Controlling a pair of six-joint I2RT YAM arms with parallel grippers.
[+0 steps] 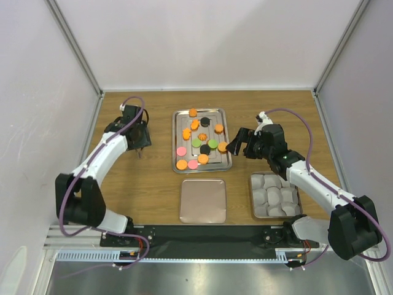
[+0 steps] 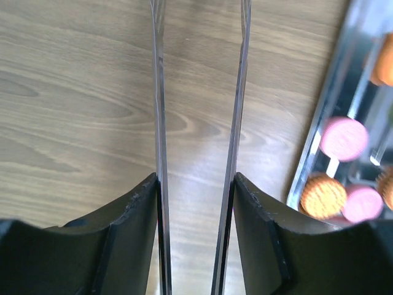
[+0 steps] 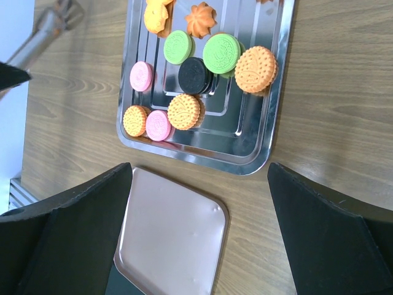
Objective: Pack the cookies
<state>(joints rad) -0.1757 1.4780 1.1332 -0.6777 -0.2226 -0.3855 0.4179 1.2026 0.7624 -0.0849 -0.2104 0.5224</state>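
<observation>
The cookies (image 1: pixel 196 142), orange, pink, green and black discs, lie on a steel tray (image 1: pixel 174 141) in the middle of the table. My left gripper (image 1: pixel 140 144) hovers over bare wood left of the tray. It is half open around thin metal tongs (image 2: pixel 158 92), whose blades stand apart with nothing between them. In the left wrist view (image 2: pixel 195 184), pink (image 2: pixel 344 138) and orange (image 2: pixel 323 196) cookies show at the right. My right gripper (image 1: pixel 236 142) is wide open and empty at the tray's right edge. Its wrist view (image 3: pixel 199 169) shows the cookies (image 3: pixel 194 75) and the tray (image 3: pixel 258 166).
A flat pink lid (image 1: pixel 203 201) lies in front of the tray and also shows in the right wrist view (image 3: pixel 172 239). A small square box (image 1: pixel 253 196) with pale grey paper cups stands at the near right. White walls enclose the table.
</observation>
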